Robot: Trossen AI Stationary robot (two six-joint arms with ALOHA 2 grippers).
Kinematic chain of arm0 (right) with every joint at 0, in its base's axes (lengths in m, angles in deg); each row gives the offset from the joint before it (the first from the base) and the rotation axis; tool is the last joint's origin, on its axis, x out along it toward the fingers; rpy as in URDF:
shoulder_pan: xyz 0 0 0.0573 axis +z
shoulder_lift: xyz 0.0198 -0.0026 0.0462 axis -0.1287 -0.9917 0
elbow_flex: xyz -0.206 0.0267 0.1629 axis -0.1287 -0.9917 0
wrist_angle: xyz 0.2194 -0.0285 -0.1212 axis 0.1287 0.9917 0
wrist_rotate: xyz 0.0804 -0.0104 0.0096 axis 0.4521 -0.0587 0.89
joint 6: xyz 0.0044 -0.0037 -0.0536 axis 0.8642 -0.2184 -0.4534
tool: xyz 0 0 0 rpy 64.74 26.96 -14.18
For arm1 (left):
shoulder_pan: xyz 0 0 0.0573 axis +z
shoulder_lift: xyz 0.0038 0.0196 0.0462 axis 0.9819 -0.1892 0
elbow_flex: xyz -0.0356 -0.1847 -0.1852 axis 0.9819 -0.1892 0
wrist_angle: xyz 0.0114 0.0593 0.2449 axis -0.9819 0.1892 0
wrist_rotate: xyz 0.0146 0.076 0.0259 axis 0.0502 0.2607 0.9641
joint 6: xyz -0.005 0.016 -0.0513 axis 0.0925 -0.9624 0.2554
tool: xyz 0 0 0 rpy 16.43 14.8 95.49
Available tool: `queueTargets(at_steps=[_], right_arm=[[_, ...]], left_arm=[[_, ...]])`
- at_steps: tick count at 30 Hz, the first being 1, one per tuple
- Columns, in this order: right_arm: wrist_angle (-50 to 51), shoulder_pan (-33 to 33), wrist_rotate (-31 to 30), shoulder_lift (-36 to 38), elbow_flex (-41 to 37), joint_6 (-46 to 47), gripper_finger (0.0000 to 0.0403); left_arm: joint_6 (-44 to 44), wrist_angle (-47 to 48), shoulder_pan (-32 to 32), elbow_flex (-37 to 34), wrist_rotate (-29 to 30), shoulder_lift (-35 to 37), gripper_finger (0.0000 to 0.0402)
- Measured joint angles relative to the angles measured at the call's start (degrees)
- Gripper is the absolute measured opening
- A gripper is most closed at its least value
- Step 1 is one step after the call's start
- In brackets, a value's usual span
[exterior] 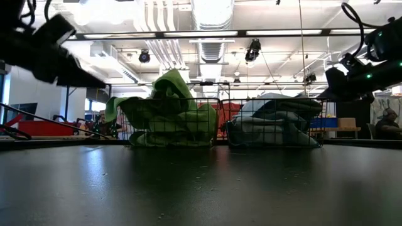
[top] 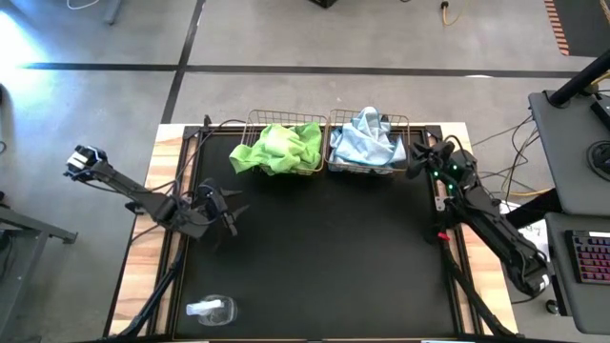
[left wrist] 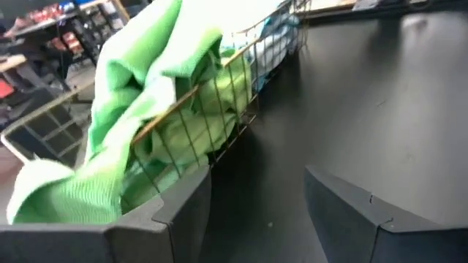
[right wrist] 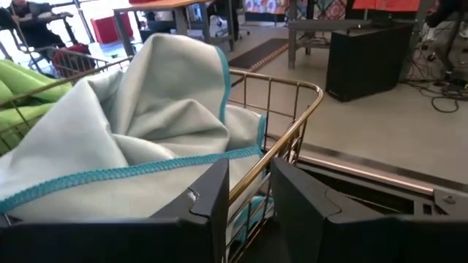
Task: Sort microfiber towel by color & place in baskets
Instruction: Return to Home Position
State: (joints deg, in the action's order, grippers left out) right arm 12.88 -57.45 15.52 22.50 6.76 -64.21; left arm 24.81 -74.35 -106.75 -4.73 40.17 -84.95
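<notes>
Dark fingers (left wrist: 183, 212) of the left gripper (left wrist: 256, 175) sit closest in the left wrist view: spread wide, released, nothing between them but bare black table (top: 324, 248).

High view:
- Left gripper (top: 229, 214) hangs over the left part of the table, well apart from both baskets, pointing toward the middle.
- Right gripper (top: 422, 157) is at the table's right edge, just beside the outer end of the right basket (top: 400, 117).
- Two wire baskets stand side by side at the far edge, touching.
- Left basket (top: 286, 113) holds the green towels (top: 279, 148), piled above the rim; one fold spills over the outer left end.
- Right basket holds the pale blue towels (top: 365, 141), also heaped above the rim.
- No towel lies on the table.
- Small clear item (top: 212, 310) lies near the front left corner; kind not certain.

Right wrist view: right gripper (right wrist: 250, 164) fingers stand a narrow gap apart, gripping nothing. Basket rim (right wrist: 292, 86) runs behind that gap. Pale blue cloth (right wrist: 146, 124) with teal stitched hem fills the basket.

Left wrist view: green cloth (left wrist: 146, 88) bulges over and through the wire wall (left wrist: 219, 80).

Low view: green heap (exterior: 166, 110) and blue heap (exterior: 276, 116) both rise above their baskets; table (exterior: 201, 188) in front is bare.
</notes>
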Motion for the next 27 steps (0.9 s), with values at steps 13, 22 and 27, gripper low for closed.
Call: queueTargets(at_steps=[13, 22, 27], right_arm=[[-1.54, 0.02, 0.0, -2.79, 0.0, -1.84, 0.0096], [-3.21, 0.02, -0.01, -4.46, -0.11, -1.91, 0.0096], [-3.36, 0.02, -0.02, -4.82, -0.13, -4.08, 0.0096]], left_arm=[[5.83, -14.27, 0.28, -12.44, -2.86, 0.31, 0.0201], [2.9, -12.32, 1.16, -12.51, -0.99, 0.38, 0.0201], [3.29, -12.39, 3.49, -12.54, 1.05, 0.39, 0.0201]])
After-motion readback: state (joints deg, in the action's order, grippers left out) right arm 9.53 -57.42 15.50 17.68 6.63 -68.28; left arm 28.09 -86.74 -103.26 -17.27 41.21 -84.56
